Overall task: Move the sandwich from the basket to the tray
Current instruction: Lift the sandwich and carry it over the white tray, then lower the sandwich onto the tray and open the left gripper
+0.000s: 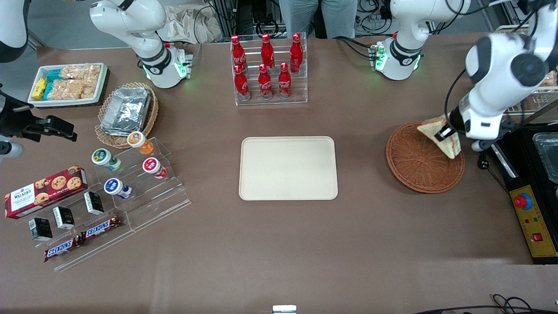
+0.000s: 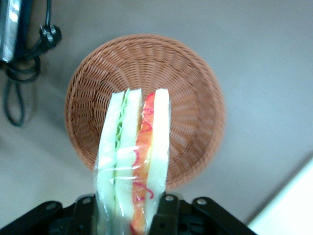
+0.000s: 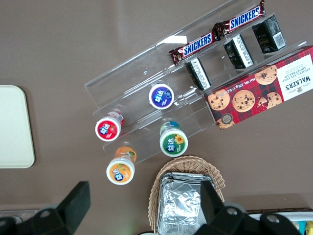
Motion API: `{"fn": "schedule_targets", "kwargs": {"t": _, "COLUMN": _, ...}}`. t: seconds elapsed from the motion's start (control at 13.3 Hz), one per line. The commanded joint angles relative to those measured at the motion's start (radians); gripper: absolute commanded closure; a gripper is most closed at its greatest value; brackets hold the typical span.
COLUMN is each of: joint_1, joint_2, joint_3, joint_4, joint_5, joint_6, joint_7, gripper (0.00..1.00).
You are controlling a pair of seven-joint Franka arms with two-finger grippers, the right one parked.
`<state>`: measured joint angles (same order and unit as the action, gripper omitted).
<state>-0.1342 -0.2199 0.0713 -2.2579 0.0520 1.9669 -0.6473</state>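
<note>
A brown table is seen from the front. Toward the working arm's end, the white left arm reaches down over a round reddish-brown wicker basket (image 1: 420, 163). Its gripper (image 1: 447, 132) is closed on a triangular sandwich (image 1: 440, 137), holding it in the air above the basket, over the rim nearest the arm. The sandwich hangs tilted, one corner pointing down toward the basket floor.

In the wrist camera's view, the sandwich (image 2: 133, 161) is wrapped in clear film and stands edge-on, showing pale bread slices with a green layer and a red-orange layer between them. The dark fingers (image 2: 166, 215) press against its two flat sides. The basket (image 2: 193, 98) lies below it with nothing else inside.

The cream rectangular tray (image 1: 288, 168) sits flat at the middle of the table, well apart from the basket, with nothing on it. Farther from the camera than the tray stands a clear rack of red cola bottles (image 1: 267, 65). Toward the parked arm's end lie a clear stepped stand with small tubs of chewing gum, two chocolate bars (image 1: 83, 237), a red biscuit box (image 1: 45, 191) and a tan basket of foil containers (image 1: 126, 111).
</note>
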Motion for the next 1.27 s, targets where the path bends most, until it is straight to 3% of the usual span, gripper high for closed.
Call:
{"fn": "schedule_targets", "kwargs": {"t": 0.0, "joint_1": -0.06, "joint_2": 0.088, "joint_3": -0.083, "joint_4": 0.242, "joint_5": -0.014, "joint_6": -0.186, "joint_7": 0.064, "gripper": 1.0}}
{"fn": "schedule_targets", "kwargs": {"t": 0.3, "joint_1": -0.258, "joint_2": 0.155, "joint_3": -0.117, "joint_4": 0.261, "joint_5": -0.046, "joint_6": -0.145, "joint_7": 0.187, "gripper": 1.0}}
{"fn": "schedule_targets", "kwargs": {"t": 0.45, "joint_1": -0.324, "joint_2": 0.265, "joint_3": -0.117, "joint_4": 0.293, "joint_5": -0.101, "joint_6": -0.07, "joint_7": 0.19, "gripper": 0.98}}
{"fn": "schedule_targets", "kwargs": {"t": 0.67, "joint_1": -0.407, "joint_2": 0.397, "joint_3": -0.117, "joint_4": 0.287, "joint_5": -0.093, "joint_6": 0.108, "joint_7": 0.196, "gripper": 0.96}}
{"fn": "schedule_targets", "kwargs": {"t": 1.2, "joint_1": -0.441, "joint_2": 0.66, "joint_3": -0.12, "joint_4": 0.285, "joint_5": -0.099, "joint_6": 0.44, "joint_7": 0.19, "gripper": 1.0}}
